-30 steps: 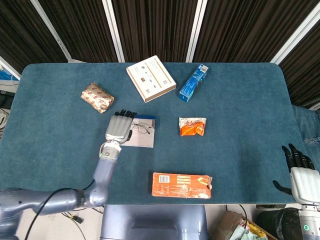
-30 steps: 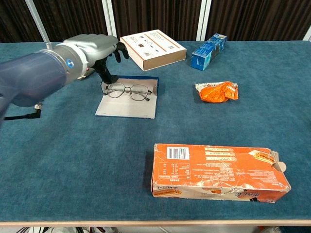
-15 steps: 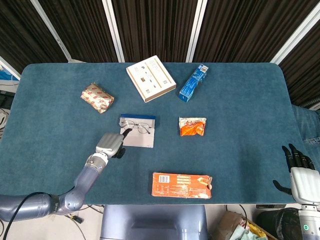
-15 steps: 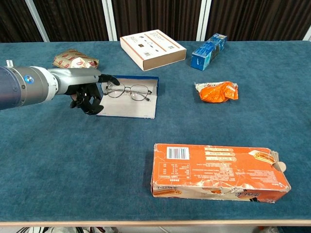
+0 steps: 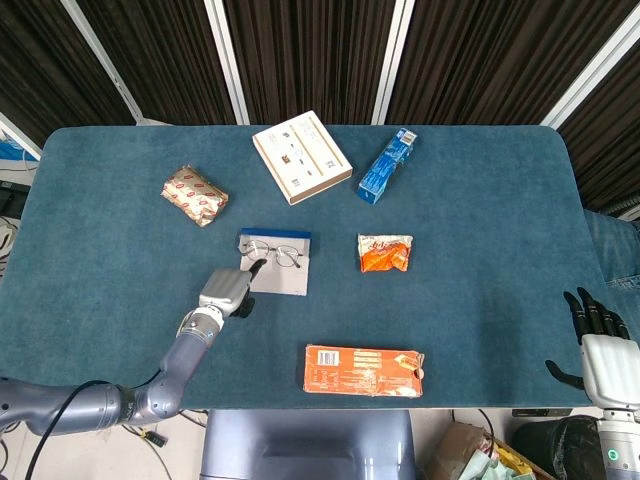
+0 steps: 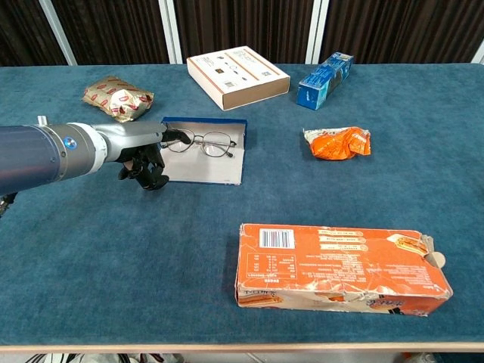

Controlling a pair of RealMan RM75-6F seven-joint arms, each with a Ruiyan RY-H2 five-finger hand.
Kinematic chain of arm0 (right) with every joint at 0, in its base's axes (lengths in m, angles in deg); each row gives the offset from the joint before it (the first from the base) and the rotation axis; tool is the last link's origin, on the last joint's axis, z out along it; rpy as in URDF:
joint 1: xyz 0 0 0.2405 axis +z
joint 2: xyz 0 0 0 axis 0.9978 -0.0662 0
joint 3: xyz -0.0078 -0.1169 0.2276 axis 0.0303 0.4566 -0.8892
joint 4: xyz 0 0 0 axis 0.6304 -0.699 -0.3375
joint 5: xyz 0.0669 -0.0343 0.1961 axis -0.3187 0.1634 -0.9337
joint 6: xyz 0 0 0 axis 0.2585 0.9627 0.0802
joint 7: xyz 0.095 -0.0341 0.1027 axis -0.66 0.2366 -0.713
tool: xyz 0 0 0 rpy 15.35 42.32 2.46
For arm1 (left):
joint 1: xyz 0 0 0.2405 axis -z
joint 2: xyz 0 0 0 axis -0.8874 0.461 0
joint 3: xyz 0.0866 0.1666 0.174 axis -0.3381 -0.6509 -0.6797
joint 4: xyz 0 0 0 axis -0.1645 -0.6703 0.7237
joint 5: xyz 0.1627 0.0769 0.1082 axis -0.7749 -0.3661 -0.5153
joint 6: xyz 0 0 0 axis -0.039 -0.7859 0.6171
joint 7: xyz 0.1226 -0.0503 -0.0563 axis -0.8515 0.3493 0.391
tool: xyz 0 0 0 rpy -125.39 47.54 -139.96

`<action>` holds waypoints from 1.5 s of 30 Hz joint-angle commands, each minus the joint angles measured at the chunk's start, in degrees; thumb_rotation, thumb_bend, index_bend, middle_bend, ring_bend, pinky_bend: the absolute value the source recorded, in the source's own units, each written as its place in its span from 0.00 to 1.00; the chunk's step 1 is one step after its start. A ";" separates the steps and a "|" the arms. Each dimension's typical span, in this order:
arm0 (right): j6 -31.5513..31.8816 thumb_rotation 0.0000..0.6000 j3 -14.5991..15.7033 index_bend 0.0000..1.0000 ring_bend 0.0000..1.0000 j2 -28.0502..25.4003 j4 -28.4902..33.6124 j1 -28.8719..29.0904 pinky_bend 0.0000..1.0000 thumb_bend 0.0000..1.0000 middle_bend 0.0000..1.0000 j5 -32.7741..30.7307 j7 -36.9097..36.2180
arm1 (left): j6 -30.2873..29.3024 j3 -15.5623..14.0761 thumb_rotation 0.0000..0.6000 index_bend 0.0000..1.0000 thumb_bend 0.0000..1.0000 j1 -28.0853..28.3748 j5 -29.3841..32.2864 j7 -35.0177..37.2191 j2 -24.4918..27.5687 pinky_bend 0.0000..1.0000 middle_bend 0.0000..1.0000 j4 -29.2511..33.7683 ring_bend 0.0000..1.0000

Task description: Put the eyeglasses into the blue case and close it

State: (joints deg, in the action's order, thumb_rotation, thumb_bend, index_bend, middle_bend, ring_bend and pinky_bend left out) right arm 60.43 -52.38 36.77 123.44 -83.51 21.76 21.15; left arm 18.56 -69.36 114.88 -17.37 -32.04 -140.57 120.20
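The thin wire-framed eyeglasses (image 6: 205,143) are seen lying in the open blue case (image 6: 203,161); their left end is touched by the left hand (image 6: 146,155), its other fingers curled in, nothing grasped. The right hand (image 5: 604,352) is held released, fingers spread, beyond the bench (image 5: 480,300) edge.

Blue felt-topped table (image 5: 480,200) — dark slatted wall (image 5: 310,50) w/ white bars (angled) behind.

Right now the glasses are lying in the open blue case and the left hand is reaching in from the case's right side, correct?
Not quite. The chest view shows the left hand reaching from the left side of the blue case; the eyeglasses do lie in it.
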 commanded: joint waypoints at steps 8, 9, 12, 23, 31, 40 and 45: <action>-0.13 1.00 0.02 0.04 0.12 0.06 0.07 0.00 0.16 0.24 0.03 -0.21 0.13 | -0.94 0.37 1.00 0.00 0.50 1.83 0.45 0.70 -3.28 0.72 0.74 -3.98 0.75; -0.12 1.00 0.02 0.04 0.12 0.05 0.07 0.00 0.16 0.24 0.03 -0.21 0.14 | -1.03 0.44 1.00 0.00 0.50 1.94 0.56 0.74 -3.49 0.72 0.74 -4.22 0.75; -0.11 1.00 0.02 0.04 0.12 0.02 0.11 -0.02 0.16 0.24 0.03 -0.25 0.13 | -1.84 0.76 1.00 0.00 0.50 2.28 0.52 0.84 -4.37 0.72 0.74 -5.30 0.75; -0.12 1.00 -0.01 0.05 0.12 -0.04 0.22 -0.05 0.16 0.24 0.03 -0.43 0.17 | -2.85 1.14 1.00 0.00 0.50 3.77 2.52 -0.57 -7.19 0.72 0.74 -8.51 0.75; -0.20 1.00 -0.03 0.04 0.12 -0.09 0.28 -0.03 0.16 0.24 0.03 -0.52 0.12 | -3.00 1.48 1.00 0.00 0.50 4.22 3.64 -1.08 -8.22 0.72 0.74 -10.02 0.75; -0.17 1.00 -0.03 0.04 0.12 -0.10 0.30 -0.05 0.16 0.24 0.03 -0.56 0.14 | -2.97 1.66 1.00 0.00 0.50 4.45 4.33 -1.55 -8.81 0.72 0.74 -11.06 0.75; -0.26 1.00 -0.06 0.05 0.12 -0.09 0.37 -0.04 0.16 0.24 0.03 -0.76 0.17 | -3.35 2.13 1.00 0.00 0.50 4.77 4.58 -1.85 -9.37 0.72 0.74 -12.11 0.75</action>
State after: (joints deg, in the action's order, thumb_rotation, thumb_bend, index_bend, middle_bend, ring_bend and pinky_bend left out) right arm 60.17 -52.44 36.68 123.82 -83.55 21.00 21.31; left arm 15.29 -67.33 119.57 -12.84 -33.82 -149.82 108.26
